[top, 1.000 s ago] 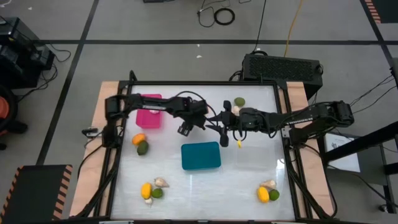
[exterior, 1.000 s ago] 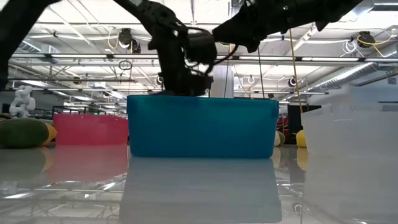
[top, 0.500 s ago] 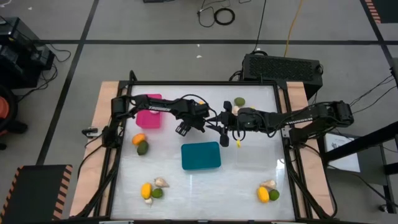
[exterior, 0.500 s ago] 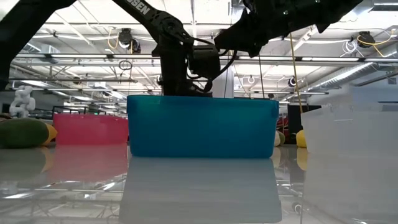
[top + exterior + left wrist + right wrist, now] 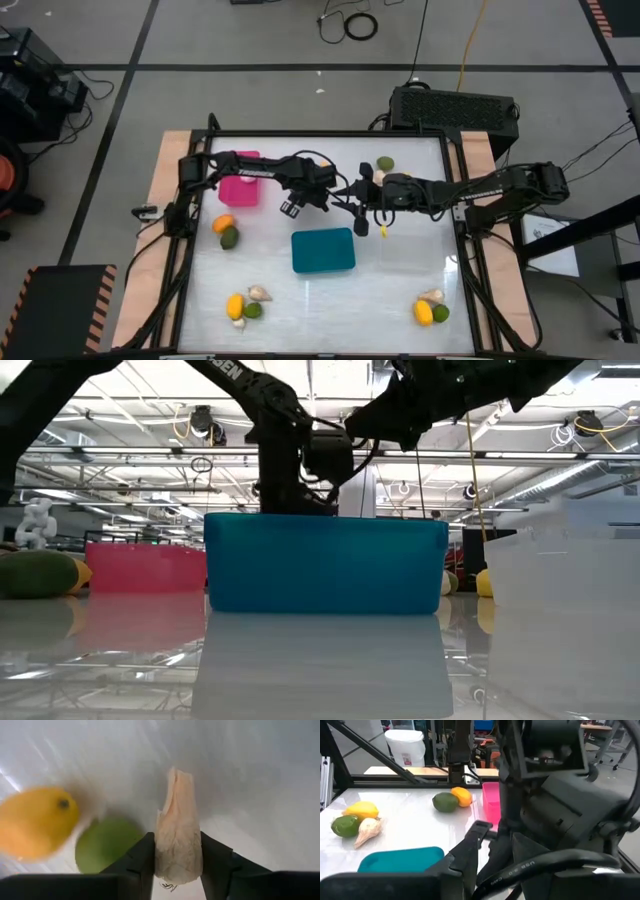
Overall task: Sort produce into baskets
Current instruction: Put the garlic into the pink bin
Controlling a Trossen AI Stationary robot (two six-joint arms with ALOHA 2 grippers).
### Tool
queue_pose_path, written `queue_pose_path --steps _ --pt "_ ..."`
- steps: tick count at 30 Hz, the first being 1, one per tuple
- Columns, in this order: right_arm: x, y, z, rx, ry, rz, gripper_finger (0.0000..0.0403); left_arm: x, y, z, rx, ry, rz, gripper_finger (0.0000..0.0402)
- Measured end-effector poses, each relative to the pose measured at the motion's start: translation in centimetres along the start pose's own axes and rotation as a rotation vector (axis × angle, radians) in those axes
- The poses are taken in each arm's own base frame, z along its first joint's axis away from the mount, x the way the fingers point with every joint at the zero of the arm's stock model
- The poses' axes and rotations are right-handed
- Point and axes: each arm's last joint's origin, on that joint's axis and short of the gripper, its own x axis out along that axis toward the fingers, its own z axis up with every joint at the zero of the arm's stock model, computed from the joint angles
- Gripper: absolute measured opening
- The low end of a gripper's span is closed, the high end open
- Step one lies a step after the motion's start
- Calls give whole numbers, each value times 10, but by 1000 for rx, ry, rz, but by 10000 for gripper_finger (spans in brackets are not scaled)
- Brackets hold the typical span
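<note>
**Left gripper clamped a garlic bulb near the table's centre**

Your left gripper (image 5: pixel 291 207) sat just left of centre in the high view, between the pink basket (image 5: pixel 240 178) and the teal basket (image 5: pixel 323 250). In the left wrist view its two dark fingers (image 5: pixel 141 857) were closed onto a pale beige garlic bulb (image 5: pixel 178 840), the pointed end sticking out past the tips. Beyond the bulb you could see a yellow-orange fruit (image 5: pixel 36 822) and a green fruit (image 5: pixel 106 844) lying side by side on the white table (image 5: pixel 260 780).

Your right gripper (image 5: pixel 361 222) reached in from the right of the high view, close beside the left arm's wrist. Its fingers (image 5: pixel 470 851) stood partly apart; I could not tell whether anything was between them, since the left arm filled most of the right wrist view.

Other produce lay around the table in the high view:
- an orange and a green fruit (image 5: pixel 226 231) left of the teal basket
- a yellow, a green and a beige piece (image 5: pixel 246 304) at lower left
- a similar group (image 5: pixel 431 309) at lower right
- a green fruit (image 5: pixel 385 164) near the upper edge.

In the low view the teal basket (image 5: pixel 325 561) stood squarely in front and hid the lower part of the left arm; the pink basket (image 5: pixel 145 566) showed behind it at left, and the faint clear basket (image 5: pixel 565 565) at right.
</note>
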Motion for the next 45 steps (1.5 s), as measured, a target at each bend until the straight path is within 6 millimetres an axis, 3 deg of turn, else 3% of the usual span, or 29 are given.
queue_pose_path --steps 7,13,17,22,28,34,45 --pt "-1 0 2 0 -7 0 114 -61 -6 -25 -120 16 -10 140" --pt "0 0 1 13 4 1 114 -109 -7 -70 -307 15 -21 139" --pt "0 0 0 25 13 1 114 -126 -8 -108 -472 -76 -75 139" --pt "0 0 -3 62 41 0 114 -119 -23 -151 -662 -120 -158 139" --pt "-1 0 -8 94 90 -2 114 -83 -49 -187 -781 -11 -206 141" --pt "-1 0 -8 116 90 -3 114 -59 -56 -196 -797 101 -135 163" --pt "0 0 -8 126 89 -3 114 -59 -54 -196 -798 105 -104 241"
